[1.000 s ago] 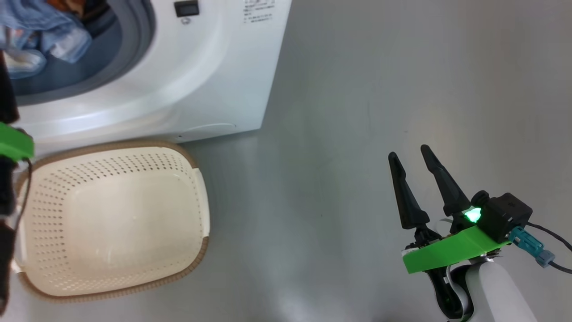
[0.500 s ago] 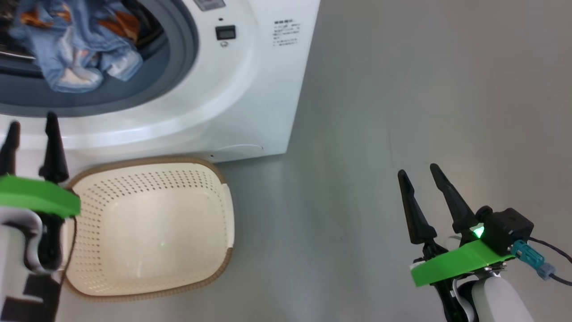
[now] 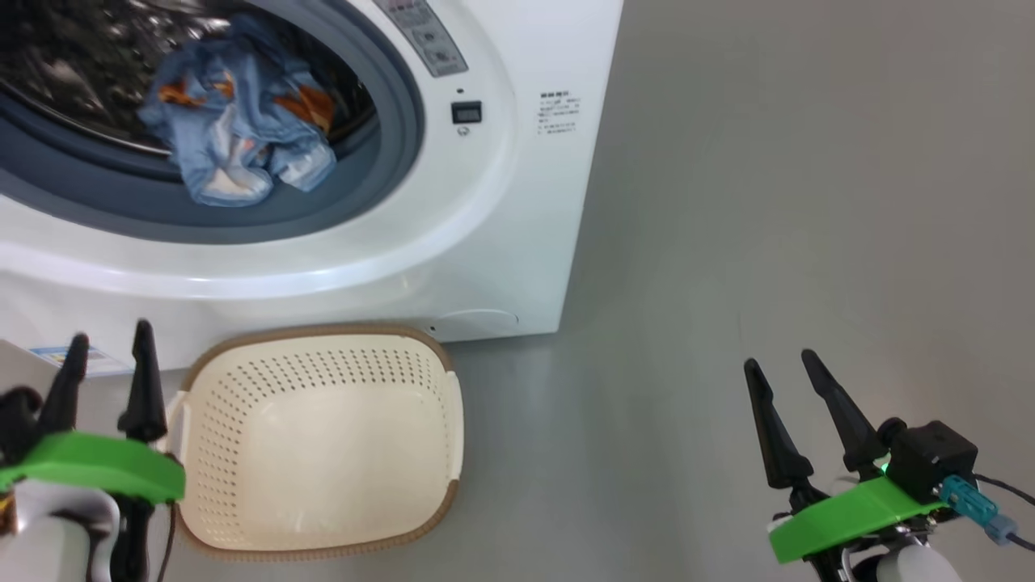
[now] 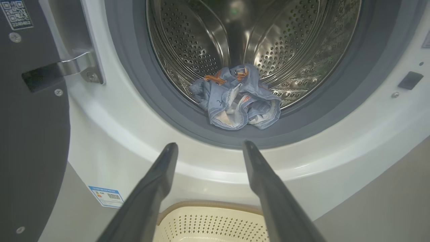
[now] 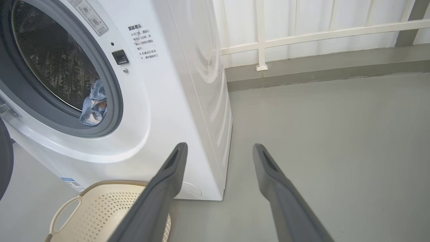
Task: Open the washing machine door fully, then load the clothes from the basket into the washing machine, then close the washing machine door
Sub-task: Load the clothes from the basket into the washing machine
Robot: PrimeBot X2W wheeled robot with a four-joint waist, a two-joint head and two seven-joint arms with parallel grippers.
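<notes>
Clothes (image 4: 235,101) lie at the front edge of the drum (image 4: 188,43); basket (image 3: 323,453) is bare; washing machine door (image 4: 30,134) awaits closing; left gripper (image 3: 111,333) and right gripper (image 3: 780,360) gape, unladen.

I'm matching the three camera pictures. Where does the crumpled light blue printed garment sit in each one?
Head view: light blue printed garment upper left, at the drum's mouth.
Left wrist view: garment at centre, on the drum's front edge.
Right wrist view: garment at left, inside the opening.
Shared landmark: the grey rubber door seal ringing it.

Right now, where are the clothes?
Head view, upper left: the clothes lie bunched inside the washing machine, on the grey door seal, above the basket.
</notes>
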